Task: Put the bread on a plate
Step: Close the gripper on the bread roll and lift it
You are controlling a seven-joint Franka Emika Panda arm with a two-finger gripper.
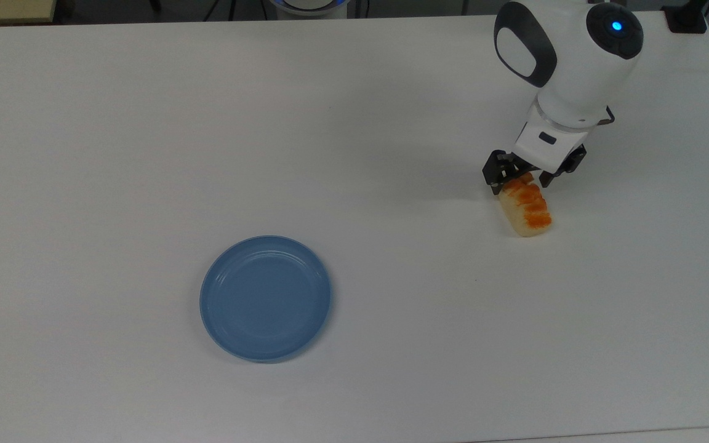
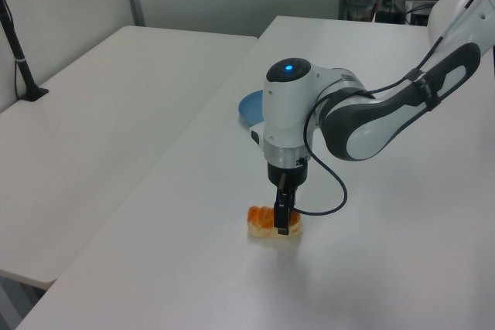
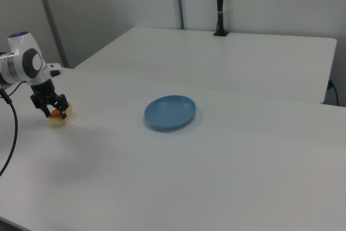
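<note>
The bread (image 1: pixel 528 208), a small roll with an orange-brown top, lies on the white table at the top view's right. My gripper (image 1: pixel 519 179) has come down over its far end, open, with one black finger on each side of the roll. In the left view the gripper (image 2: pixel 282 222) hangs over the middle of the bread (image 2: pixel 261 222) and hides part of it. The blue plate (image 1: pixel 265 298) lies bare well to the top view's left of the bread, nearer the front edge. The right view shows the gripper (image 3: pixel 51 112), bread (image 3: pixel 57 119) and plate (image 3: pixel 170 112) too.
The white table (image 1: pixel 145 123) is wide and flat between bread and plate. A second white table (image 2: pixel 100 98) adjoins it, with a black post (image 2: pixel 19 59) clamped at its edge. The arm's cable (image 2: pixel 329 191) loops beside the wrist.
</note>
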